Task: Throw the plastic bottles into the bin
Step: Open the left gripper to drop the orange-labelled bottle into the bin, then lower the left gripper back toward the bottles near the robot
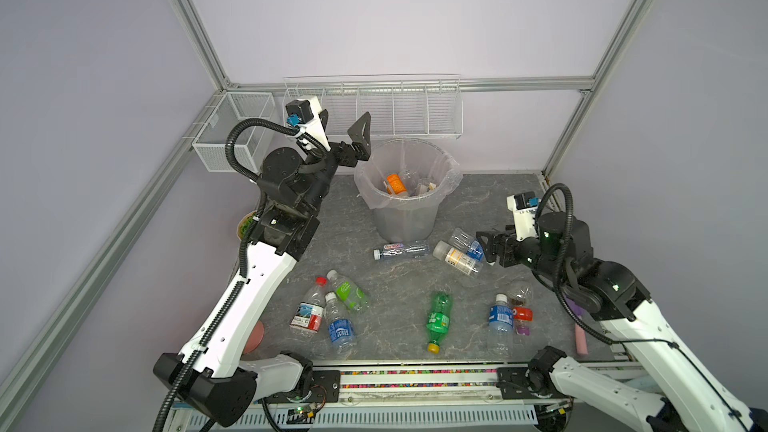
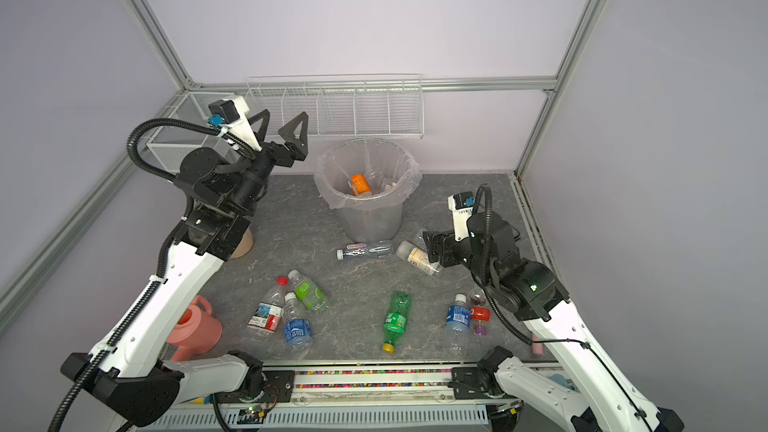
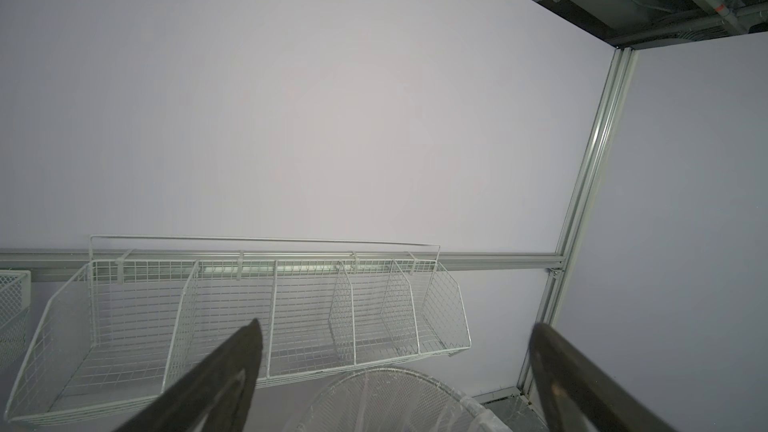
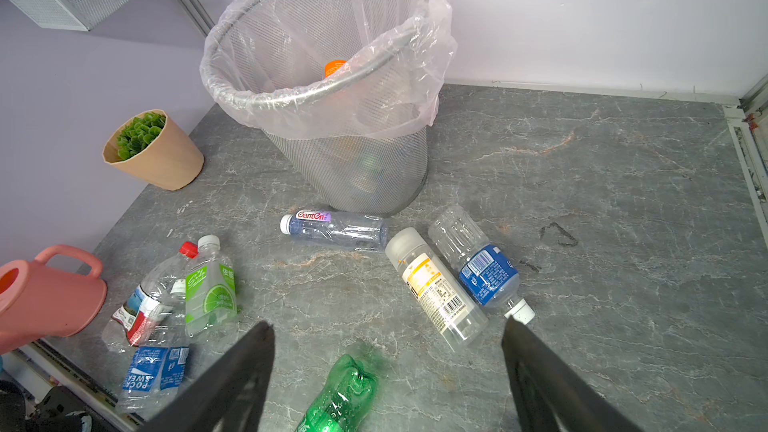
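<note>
The bin (image 1: pixel 405 222) (image 2: pixel 370 222) (image 4: pixel 353 168), grey mesh lined with a clear bag, stands at the back with several plastic bottles inside, one orange-labelled (image 1: pixel 395 184). My left gripper (image 1: pixel 347 116) (image 2: pixel 286 115) (image 3: pixel 397 324) is open and empty, raised just left of the bin's rim (image 3: pixel 395 392). My right gripper (image 1: pixel 484 247) (image 4: pixel 387 324) is open and empty, high above a yellow-labelled bottle (image 1: pixel 457 257) and a blue-labelled one (image 1: pixel 469 245). A Ganten bottle (image 1: pixel 401 250) lies at the bin's foot. A green bottle (image 1: pixel 438 320) (image 4: pixel 340 392) lies mid-table, with more bottles to the left (image 1: pixel 340 328) and right (image 1: pixel 500 317).
White wire baskets (image 1: pixel 374 110) hang on the back wall, and a mesh basket (image 1: pixel 232 130) hangs on the left wall. A tan pot with a green plant (image 4: pixel 153 151) sits left of the bin. A pink watering can (image 2: pixel 195 326) stands at the front left.
</note>
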Tool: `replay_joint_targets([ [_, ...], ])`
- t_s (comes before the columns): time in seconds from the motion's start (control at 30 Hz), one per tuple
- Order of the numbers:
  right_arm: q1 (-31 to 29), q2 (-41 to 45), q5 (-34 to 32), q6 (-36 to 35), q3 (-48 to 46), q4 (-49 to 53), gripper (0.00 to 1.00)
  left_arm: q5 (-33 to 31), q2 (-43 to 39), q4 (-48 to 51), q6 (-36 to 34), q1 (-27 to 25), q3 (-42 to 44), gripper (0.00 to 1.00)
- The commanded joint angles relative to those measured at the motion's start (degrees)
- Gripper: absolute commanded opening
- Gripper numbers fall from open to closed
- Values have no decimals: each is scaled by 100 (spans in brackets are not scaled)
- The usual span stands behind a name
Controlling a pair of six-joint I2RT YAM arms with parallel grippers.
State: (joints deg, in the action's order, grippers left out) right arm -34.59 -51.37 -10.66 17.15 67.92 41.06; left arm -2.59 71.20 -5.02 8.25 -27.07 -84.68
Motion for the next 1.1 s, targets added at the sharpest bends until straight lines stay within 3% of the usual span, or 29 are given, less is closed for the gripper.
replay_joint_targets([
  [0.0,18,76,2,23,-37,26,88,-224,-315,510,-78,-32,197,99],
  [0.23,28,66,128,23,-140,-36,88,-1136,-983,2117,434,-30,632,99],
  [0.43,22,-38,342,-63,-136,-1,88,-1656,-1438,3828,1322,76,1201,100],
  [0.6,27,-88,524,-64,-209,-36,88,-1129,-1937,4704,2124,676,1890,99],
  [0.73,16,-147,689,-11,-259,-88,88,-1375,-2132,5310,2538,768,2338,99],
  [0.83,17,-188,820,33,-345,-168,88,-699,-2200,5301,2947,1049,2908,99],
  [1.07,14,-169,959,50,-535,-189,88,-170,-2399,5683,3464,1107,3744,88],
])
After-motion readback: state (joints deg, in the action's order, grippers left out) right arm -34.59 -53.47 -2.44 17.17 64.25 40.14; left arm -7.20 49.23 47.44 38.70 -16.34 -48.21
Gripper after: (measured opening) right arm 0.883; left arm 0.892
